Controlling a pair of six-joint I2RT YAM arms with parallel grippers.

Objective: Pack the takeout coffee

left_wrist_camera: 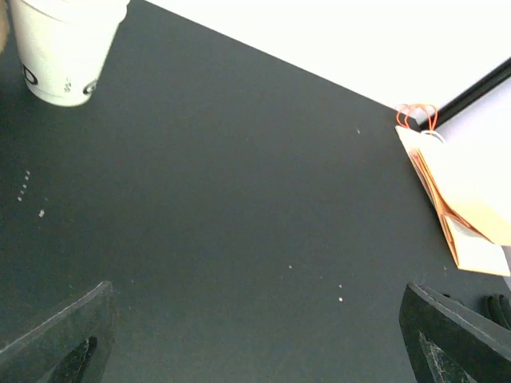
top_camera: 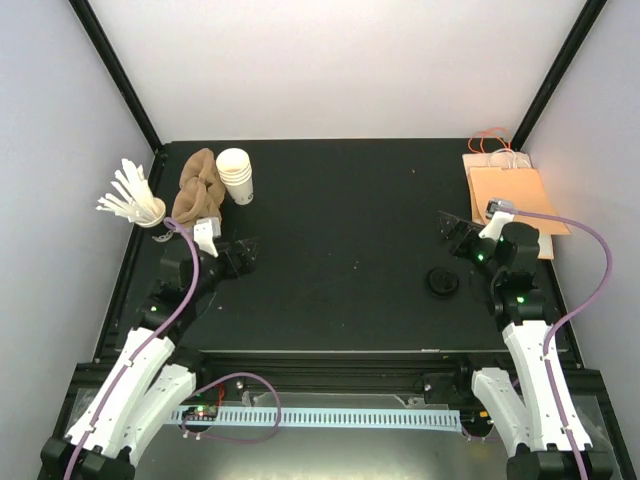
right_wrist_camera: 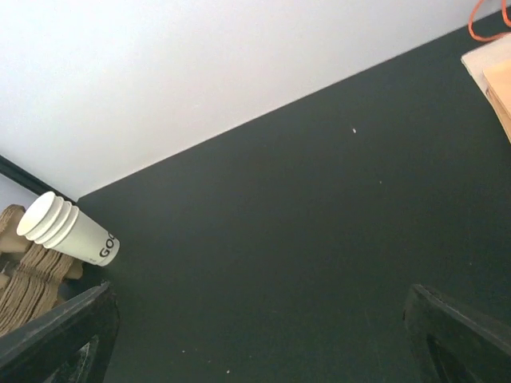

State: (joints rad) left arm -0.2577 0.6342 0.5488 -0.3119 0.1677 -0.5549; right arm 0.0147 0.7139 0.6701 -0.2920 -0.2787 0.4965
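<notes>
You'll find the stack of cups (top_camera: 235,176) near the table's (top_camera: 340,200) far-left corner, with the pile of sleeves (top_camera: 197,187) just left of it and the stirrer cup (top_camera: 150,212) at the left edge. The flat bags (top_camera: 510,195) lie in the far-right corner. A black cup lid lies nearer the front edge, to their left.

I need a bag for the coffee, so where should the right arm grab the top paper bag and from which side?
Probably the long edge facing the table's middle, approached from that side by the right gripper. The paper bags lie flat in a stack, so only edges offer a pinch, and that edge fans slightly apart.
</notes>
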